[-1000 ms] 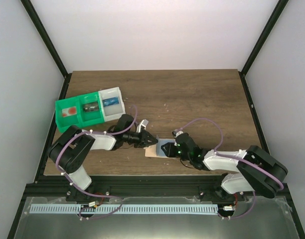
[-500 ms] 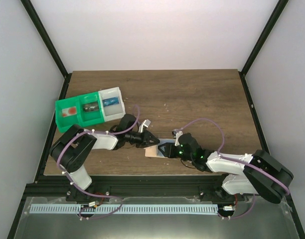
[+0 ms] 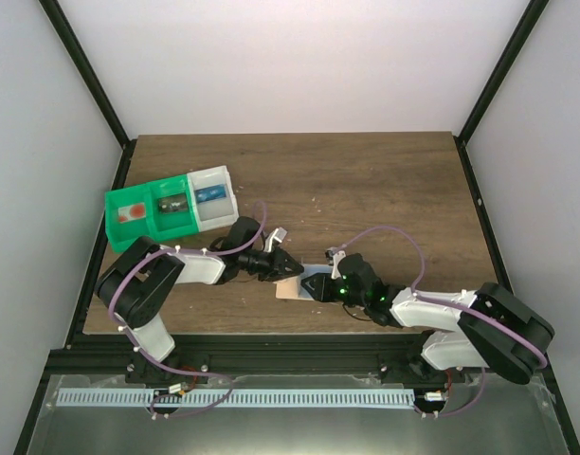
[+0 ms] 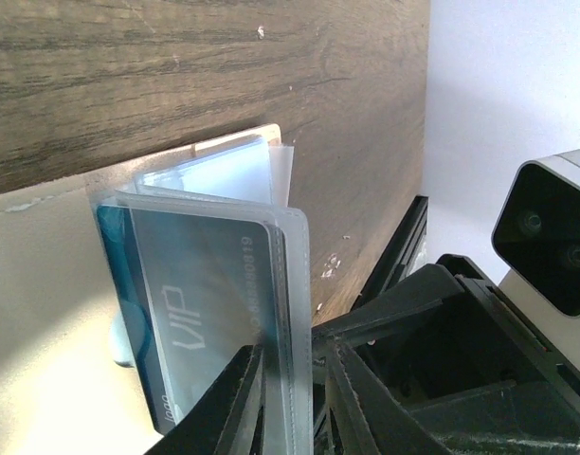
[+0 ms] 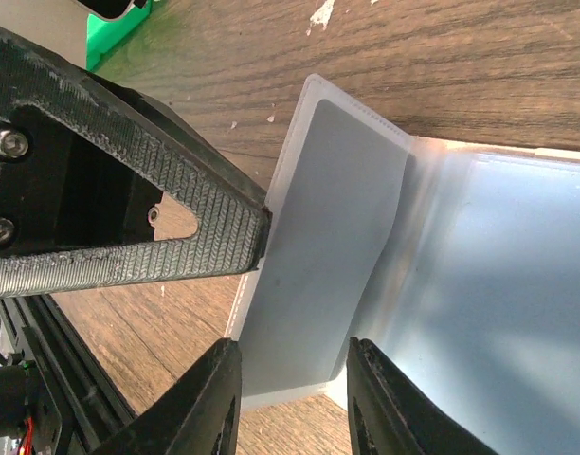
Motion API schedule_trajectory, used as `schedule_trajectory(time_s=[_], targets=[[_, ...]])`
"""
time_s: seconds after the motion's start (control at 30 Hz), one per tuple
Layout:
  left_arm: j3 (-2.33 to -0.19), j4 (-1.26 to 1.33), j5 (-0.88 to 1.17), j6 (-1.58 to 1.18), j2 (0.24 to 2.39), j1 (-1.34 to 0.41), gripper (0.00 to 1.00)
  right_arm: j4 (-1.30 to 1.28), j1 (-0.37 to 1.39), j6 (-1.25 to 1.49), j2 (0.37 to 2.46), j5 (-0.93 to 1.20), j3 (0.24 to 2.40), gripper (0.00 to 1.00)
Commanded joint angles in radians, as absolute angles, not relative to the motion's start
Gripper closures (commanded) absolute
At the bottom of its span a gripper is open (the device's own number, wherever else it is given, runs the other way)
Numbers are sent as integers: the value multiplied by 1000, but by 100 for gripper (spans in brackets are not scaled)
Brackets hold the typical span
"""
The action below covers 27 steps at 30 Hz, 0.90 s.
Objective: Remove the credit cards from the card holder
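The tan card holder (image 3: 290,290) lies open on the table between my two grippers. In the left wrist view its tan cover (image 4: 44,313) lies flat and a clear sleeve stands up from it, holding a dark bluish credit card (image 4: 190,303) printed "VIP". My left gripper (image 4: 295,398) is shut on that sleeve's edge and also shows in the top view (image 3: 286,269). In the right wrist view the sleeve and card (image 5: 337,218) face me. My right gripper (image 5: 295,398) is open, its fingers astride the sleeve's lower corner without touching it, and it also shows in the top view (image 3: 314,282).
A green bin (image 3: 150,213) and a white bin (image 3: 212,194) with small items stand at the back left. The table's near edge and black frame rail (image 3: 290,353) run just in front of the holder. My right wrist camera (image 4: 555,237) is close to the left fingers.
My right gripper has crept left towards the holder and now straddles the sleeve. My left gripper has shifted slightly right at the holder's left end.
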State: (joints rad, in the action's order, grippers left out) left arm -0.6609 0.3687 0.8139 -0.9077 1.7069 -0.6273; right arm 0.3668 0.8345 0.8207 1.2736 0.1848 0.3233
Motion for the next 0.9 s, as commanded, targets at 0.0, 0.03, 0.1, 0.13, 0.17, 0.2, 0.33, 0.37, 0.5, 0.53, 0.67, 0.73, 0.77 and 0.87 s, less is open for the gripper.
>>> schedule_trajectory(time_s=[0.0,0.03,0.1,0.13,0.17,0.2,0.33,0.37,0.5,0.53,0.67,0.73,0.77,0.87], targets=[[-677,352,803,-880,1720,-631,78,345,833,814,1267,166,335,68],[-677,349,802,-878,1720,-632,78,340,833,817,1265,162,333,69],[-677,346,801,-876,1718,-631,77,331,834,818,1260,152,333,70],[-677,344,798,-874,1716,-632,76,326,833,818,1256,148,333,70],[-678,336,794,-871,1714,-632,75,324,834,819,1255,146,332,70],[-679,327,789,-864,1710,-633,75,322,833,820,1253,145,330,71],[-679,315,784,-856,1707,-631,76,322,833,817,1243,160,332,70],[-678,319,786,-859,1707,-633,77,328,833,816,1238,168,334,69],[-679,332,789,-869,1704,-633,78,352,833,805,1238,201,340,62],[-681,334,791,-871,1704,-633,78,352,833,805,1242,206,343,61],[-688,336,797,-875,1706,-636,78,357,833,802,1255,222,350,58],[-691,336,797,-874,1707,-637,77,355,833,798,1259,225,355,56],[-693,336,797,-874,1708,-637,77,357,833,798,1263,230,358,55],[-696,336,799,-875,1710,-640,75,362,833,798,1278,244,365,53]])
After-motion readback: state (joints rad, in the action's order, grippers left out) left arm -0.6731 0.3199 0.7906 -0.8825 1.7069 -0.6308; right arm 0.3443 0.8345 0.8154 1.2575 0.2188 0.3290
